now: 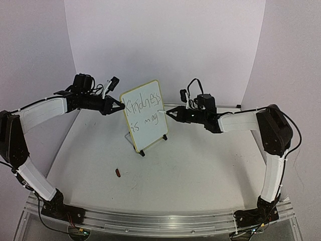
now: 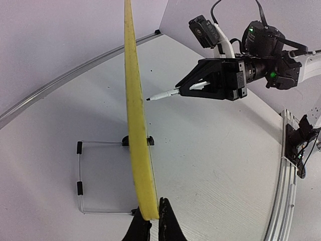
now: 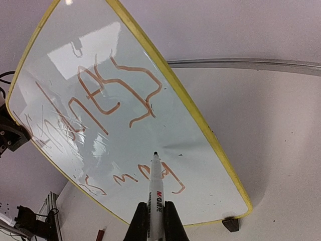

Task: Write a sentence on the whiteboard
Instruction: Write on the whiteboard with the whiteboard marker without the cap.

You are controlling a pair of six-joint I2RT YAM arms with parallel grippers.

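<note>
Right gripper (image 3: 155, 213): jaws clamped on a slim white plastic marker (image 3: 154, 183) with a dark tip, barrel running straight out past the fingers. The tip sits at the face of the small white rectangular whiteboard (image 3: 65, 45) with a pale yellow frame, just above the "a" and "g"; contact cannot be confirmed. The thin handwritten sentence (image 3: 100, 100) reads "Kindness / is mag", so "ic" is judged outstanding. Free space lies right of the "g", toward the edge nearer the right arm. The board stands propped on the white table (image 1: 200, 170), long axis upright, with the lines running across it. Left gripper (image 2: 150, 223): pinched on the opposite yellow edge.
</note>
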